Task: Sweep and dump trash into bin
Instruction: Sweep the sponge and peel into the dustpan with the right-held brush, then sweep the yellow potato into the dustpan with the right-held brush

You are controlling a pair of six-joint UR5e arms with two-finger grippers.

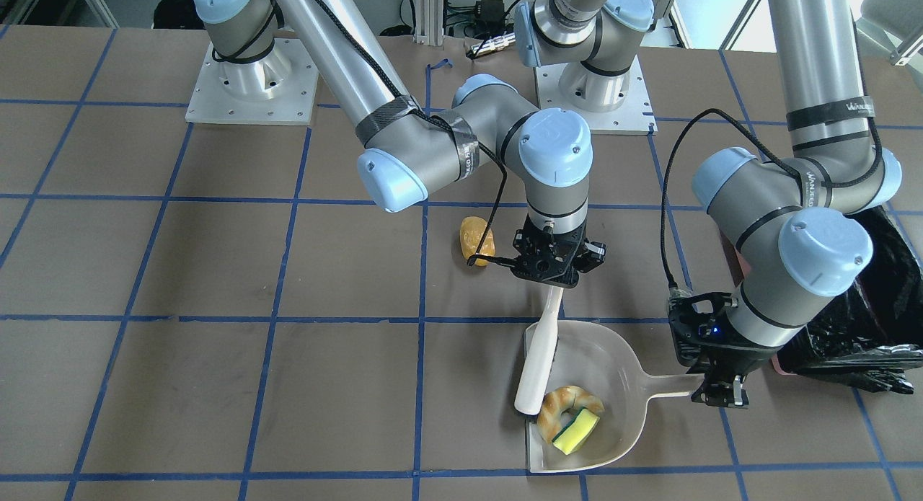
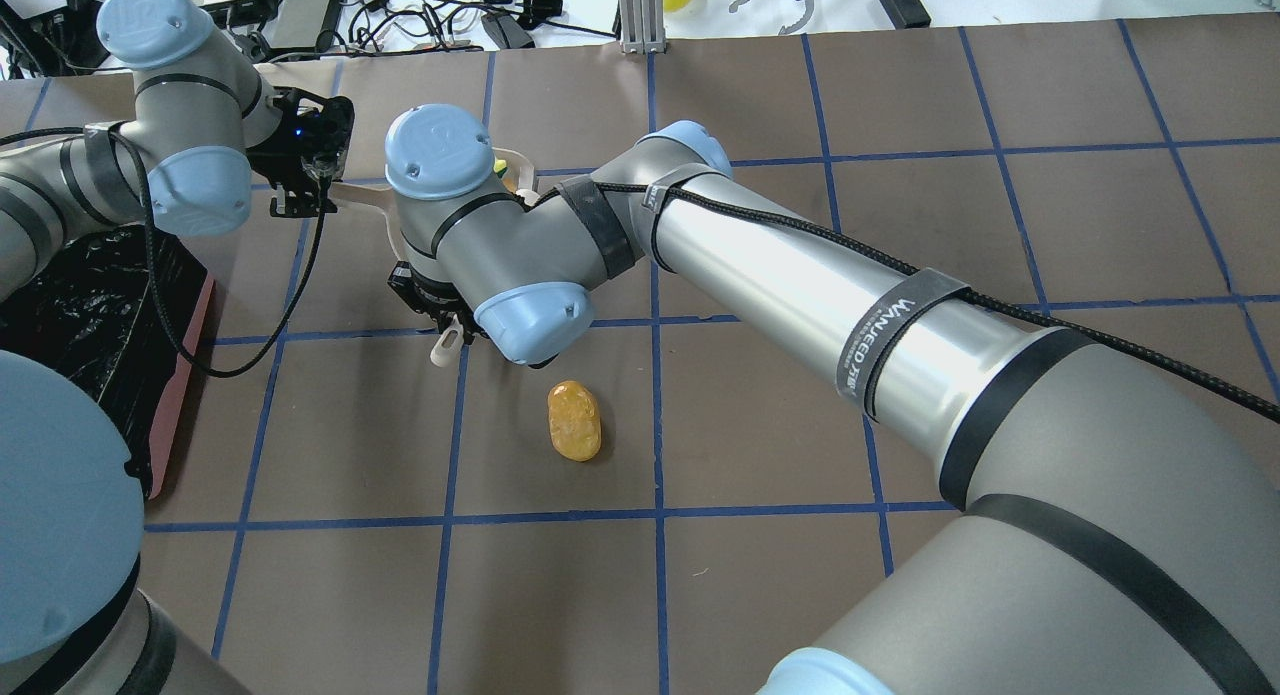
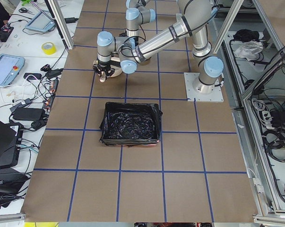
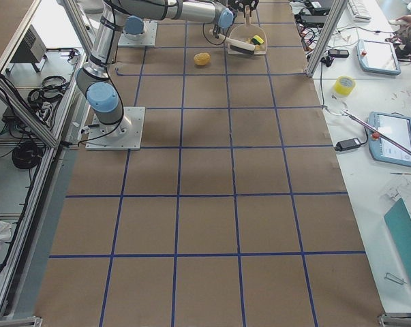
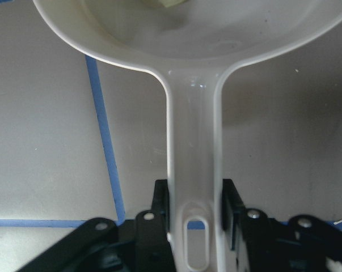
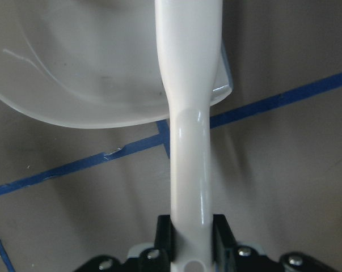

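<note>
The beige dustpan [image 1: 627,371] is held above the table with the tan bagel ring [image 1: 566,401] and the yellow-green sponge [image 1: 577,430] inside it. My left gripper [image 1: 721,394] is shut on the dustpan handle [image 5: 193,158]. My right gripper [image 1: 551,274] is shut on a white brush [image 1: 539,364], whose far end rests in the pan next to the ring. The golden-brown roll [image 1: 477,240] lies on the table beside my right gripper, outside the pan; it also shows in the overhead view [image 2: 574,421]. The bin [image 1: 876,321], pink with a black bag, stands behind my left wrist.
Blue tape lines grid the brown table [image 1: 216,386]. The two arm bases [image 1: 252,83] stand at the robot's side of the table. In the exterior left view the bin [image 3: 131,123] stands near the table's middle, with cables and tablets [image 3: 7,68] off the table's edge.
</note>
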